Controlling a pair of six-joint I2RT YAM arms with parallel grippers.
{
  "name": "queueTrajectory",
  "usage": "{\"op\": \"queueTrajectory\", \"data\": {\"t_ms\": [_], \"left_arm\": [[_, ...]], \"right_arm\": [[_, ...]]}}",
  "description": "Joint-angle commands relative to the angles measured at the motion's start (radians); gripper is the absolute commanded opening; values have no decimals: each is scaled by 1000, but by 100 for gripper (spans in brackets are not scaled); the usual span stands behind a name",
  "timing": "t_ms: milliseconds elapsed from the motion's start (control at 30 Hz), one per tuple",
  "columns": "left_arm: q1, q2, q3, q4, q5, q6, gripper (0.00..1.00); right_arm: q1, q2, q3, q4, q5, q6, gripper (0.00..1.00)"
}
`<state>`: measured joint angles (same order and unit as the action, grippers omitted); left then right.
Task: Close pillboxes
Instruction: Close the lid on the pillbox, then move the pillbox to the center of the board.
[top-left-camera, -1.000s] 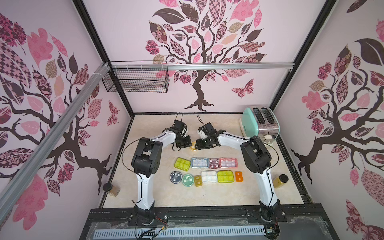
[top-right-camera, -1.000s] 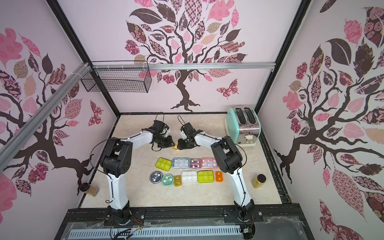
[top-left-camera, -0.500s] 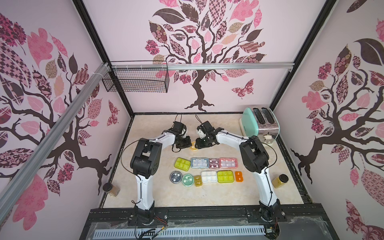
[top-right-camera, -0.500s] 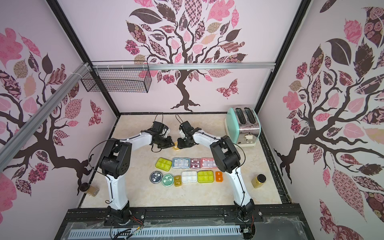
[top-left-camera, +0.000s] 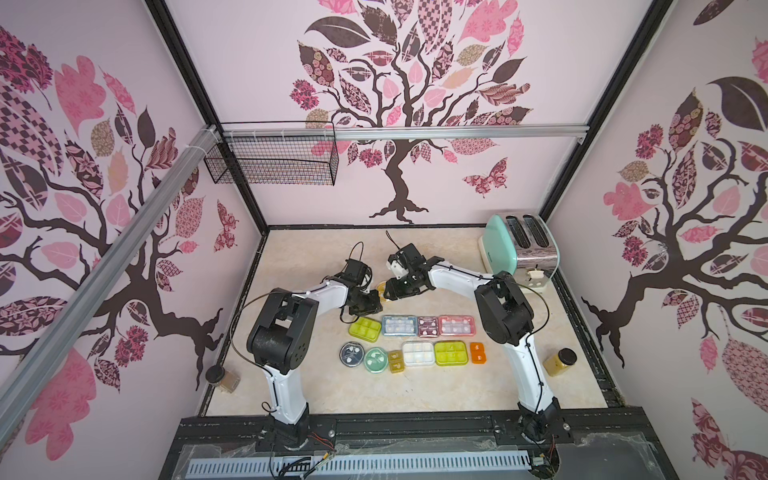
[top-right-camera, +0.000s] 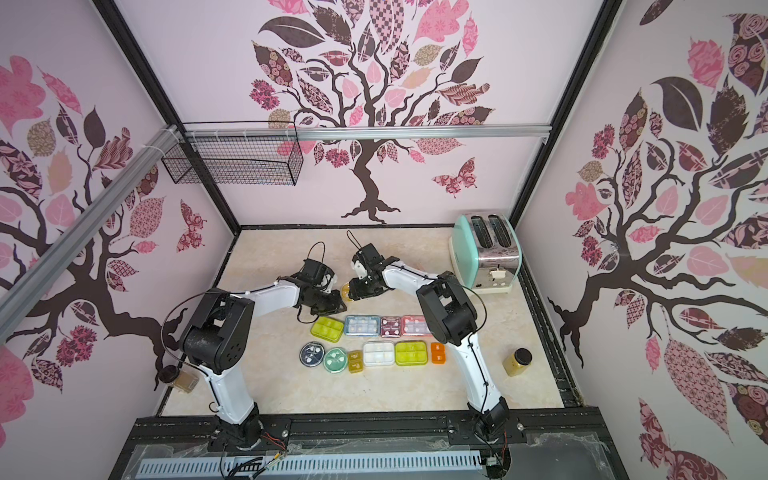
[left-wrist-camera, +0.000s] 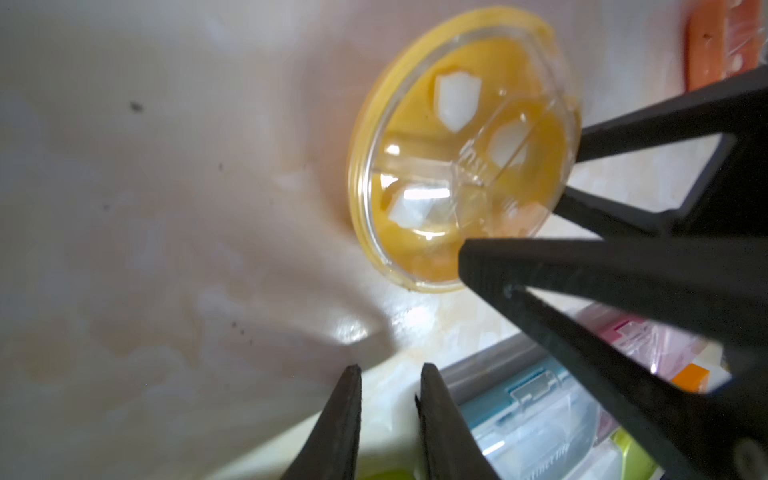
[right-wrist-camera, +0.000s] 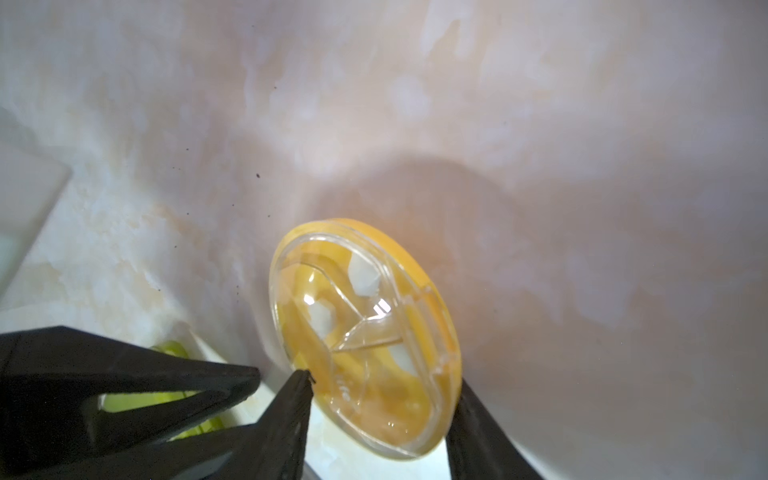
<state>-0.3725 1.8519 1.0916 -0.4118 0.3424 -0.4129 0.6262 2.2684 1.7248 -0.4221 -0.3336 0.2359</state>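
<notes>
Pale marbled bench, black rail along the front edge. Near the middle, 2 rows of pillboxes flat on it. Back row, 4, left to right: lime pillbox, blue pillbox, maroon pillbox, pink pillbox, close side by side. Front row, 6: navy round pillbox, green round pillbox, small amber pillbox, white pillbox, yellow-green pillbox, small orange pillbox. Just behind the back row, round yellow pillbox, tilted, white pills under a clear lid; contact with the bench unclear. Back right corner: mint-green toaster. Near the right edge: dark-lidded jar. At the left edge: second jar.
</notes>
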Motion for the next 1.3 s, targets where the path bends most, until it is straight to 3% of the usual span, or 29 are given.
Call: {"op": "queueTrajectory", "data": {"t_ms": [0, 267, 533, 733, 1000, 1267], "left_arm": [[0, -47, -11, -104, -55, -3, 30], [0, -169, 33, -164, -75, 12, 34], [-21, -140, 125, -167, -82, 25, 38], [-36, -67, 254, -175, -70, 44, 42], [-68, 110, 479, -201, -53, 63, 43], [-105, 355, 832, -330, 40, 251, 45]], "right_arm": [[6, 8, 33, -17, -33, -4, 53], [4, -14, 58, -68, 27, -9, 64], [-41, -141, -25, -78, 52, -17, 66], [-110, -329, -228, -24, 54, 23, 67], [-187, -563, -488, 5, 75, 96, 60], [-311, -730, -747, 143, -54, 209, 59]]}}
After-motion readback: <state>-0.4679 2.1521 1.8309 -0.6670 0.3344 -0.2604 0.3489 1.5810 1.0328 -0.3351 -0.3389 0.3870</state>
